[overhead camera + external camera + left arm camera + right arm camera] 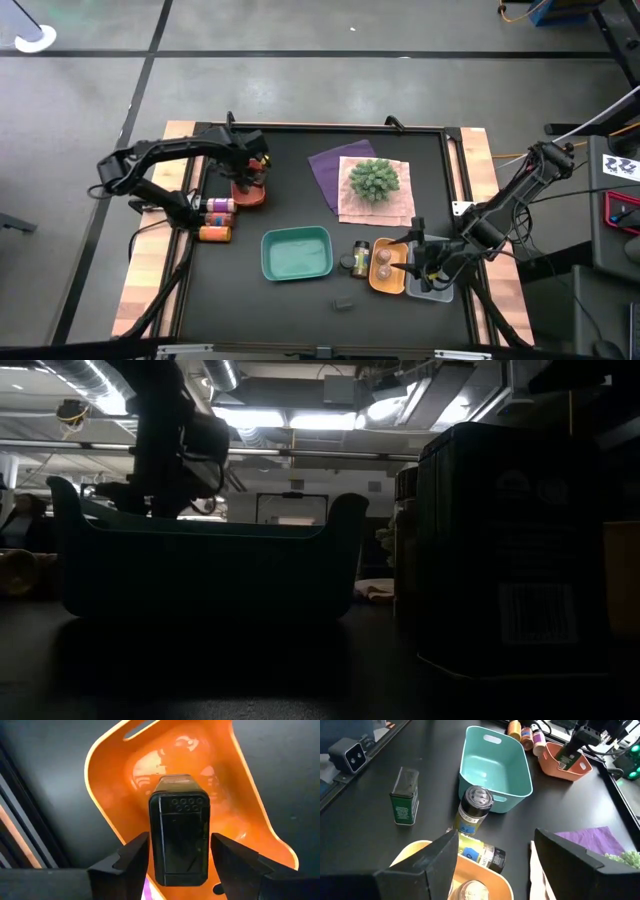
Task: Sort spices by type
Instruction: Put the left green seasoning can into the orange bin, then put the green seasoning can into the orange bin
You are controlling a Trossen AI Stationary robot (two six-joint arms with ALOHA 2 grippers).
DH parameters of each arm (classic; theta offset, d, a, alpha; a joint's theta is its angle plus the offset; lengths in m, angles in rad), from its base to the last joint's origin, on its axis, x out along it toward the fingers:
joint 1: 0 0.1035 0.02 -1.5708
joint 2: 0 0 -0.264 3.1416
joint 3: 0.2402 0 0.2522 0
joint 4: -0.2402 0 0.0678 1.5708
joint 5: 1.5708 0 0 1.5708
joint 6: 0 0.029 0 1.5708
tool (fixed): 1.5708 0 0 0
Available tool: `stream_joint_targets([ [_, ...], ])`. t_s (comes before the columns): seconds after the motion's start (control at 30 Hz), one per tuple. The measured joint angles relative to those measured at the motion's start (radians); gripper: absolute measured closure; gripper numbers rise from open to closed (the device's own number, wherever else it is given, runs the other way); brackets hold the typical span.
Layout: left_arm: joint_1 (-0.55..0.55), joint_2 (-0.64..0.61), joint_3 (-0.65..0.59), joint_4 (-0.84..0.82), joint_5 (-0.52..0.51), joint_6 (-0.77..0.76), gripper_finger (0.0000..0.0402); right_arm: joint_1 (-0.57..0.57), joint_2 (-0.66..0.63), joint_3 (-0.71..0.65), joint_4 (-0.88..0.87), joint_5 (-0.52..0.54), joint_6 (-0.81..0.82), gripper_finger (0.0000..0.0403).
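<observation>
Left end effector [179, 854] grips a dark rectangular spice tin [179, 837] with a perforated top, above the orange tray [110, 775]. Right end effector [495, 852] hangs open.

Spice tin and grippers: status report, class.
Left gripper shut on black spice tin over orange tray. Right gripper open above yellow tray. Nothing blocking.
</observation>
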Motion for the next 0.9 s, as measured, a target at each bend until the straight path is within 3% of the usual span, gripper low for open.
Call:
stream_joint_targets([
  [0.3, 0.005, -0.062, 0.0, -0.005, 0.028, 0.012, 0.0206, 0.0, 0.0, 0.0, 0.0, 0.0, 0.0, 0.0143],
  [0.67, 0.003, -0.222, 0.0, -0.005, 0.104, -0.008, 0.0206, 0.0, 0.0, 0.0, 0.001, 0.0, 0.001, 0.0143],
  [0.9, -0.134, -0.316, 0.0, 0.109, 0.123, -0.077, 0.0205, 0.0, 0.0, 0.0, 0.01, 0.0, 0.002, 0.0143],
])
